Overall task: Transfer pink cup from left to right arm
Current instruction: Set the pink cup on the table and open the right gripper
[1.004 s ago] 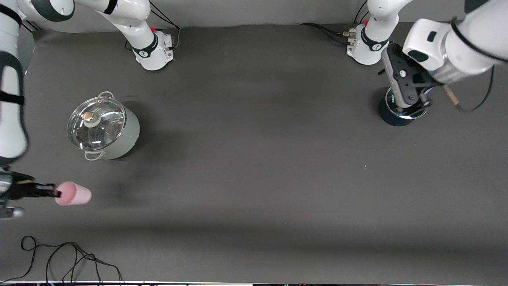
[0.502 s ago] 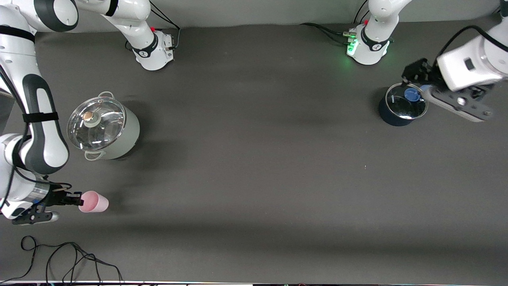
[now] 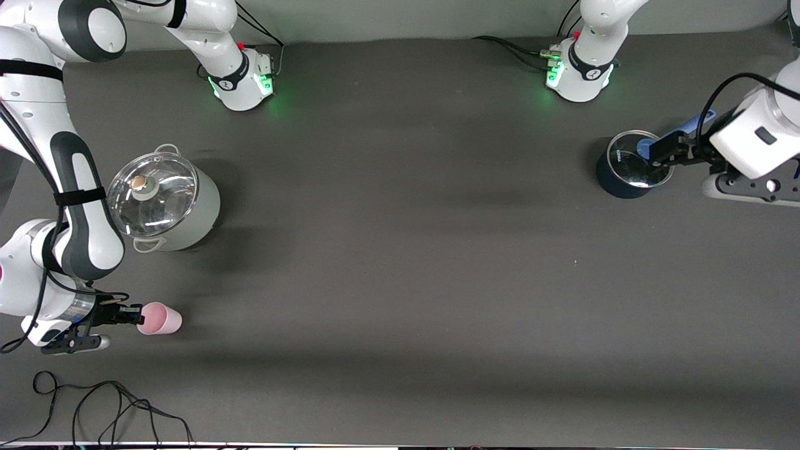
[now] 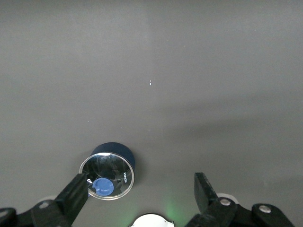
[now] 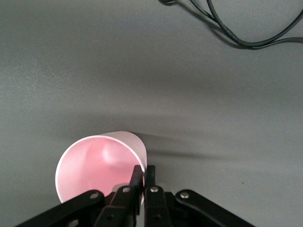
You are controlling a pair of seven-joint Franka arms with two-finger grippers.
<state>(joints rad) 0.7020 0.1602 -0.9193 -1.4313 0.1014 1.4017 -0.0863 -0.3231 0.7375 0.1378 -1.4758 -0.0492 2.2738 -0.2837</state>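
Small pale pink plastic cup (image 3: 160, 318): pinched at its rim by the right gripper (image 3: 134, 315), over the dark grey bench (image 3: 400, 262) at the right arm's end. Left gripper (image 4: 142, 191): spread wide, empty, over the dark blue glass-lidded pot (image 3: 630, 169).

The left gripper (image 4: 142, 194), fingers spread wide, hangs over the dark table (image 4: 189, 71) above a glass-lidded navy pot (image 4: 110, 170).

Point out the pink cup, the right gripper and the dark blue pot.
pink cup (image 3: 161, 318): front view, on its side wall.
right gripper (image 5: 143, 173): right wrist view, midway between the fingertips pinching the cup's rim.
dark blue pot (image 4: 112, 167): left wrist view, on its glass lid.
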